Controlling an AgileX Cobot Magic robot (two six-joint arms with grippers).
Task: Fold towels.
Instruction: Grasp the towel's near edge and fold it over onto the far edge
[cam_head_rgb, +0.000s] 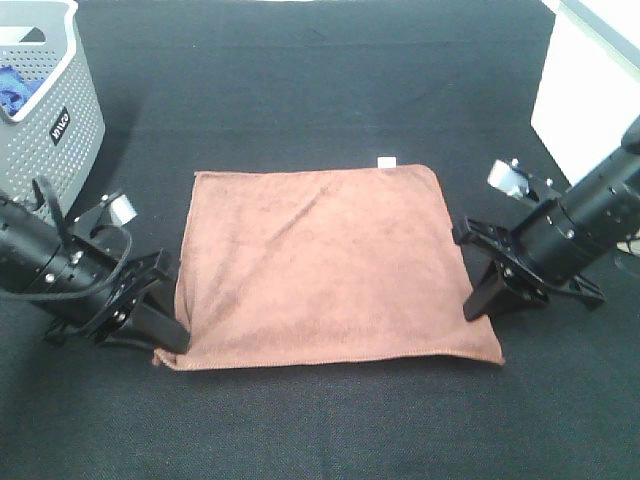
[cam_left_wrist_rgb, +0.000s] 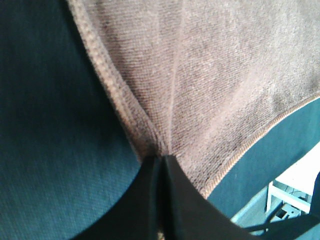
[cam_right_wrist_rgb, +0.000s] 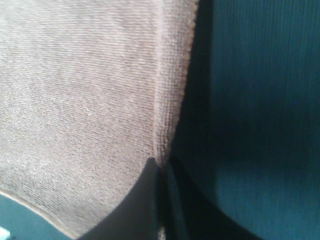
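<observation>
Towel (cam_head_rgb: 330, 265) flat, long axis L-R, tag (cam_head_rgb: 386, 161) far

black label (cam_head_rgb: 60, 129) on grey basket (cam_head_rgb: 80, 105), lettering too blurred to read

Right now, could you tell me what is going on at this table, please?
Both arms are starting a fold on the reddish-brown towel, which lies spread flat on the black table. The left end effector is shut on its near left corner, the right end effector on its right hem. No fold is made yet. A grey basket stands at far left.
</observation>
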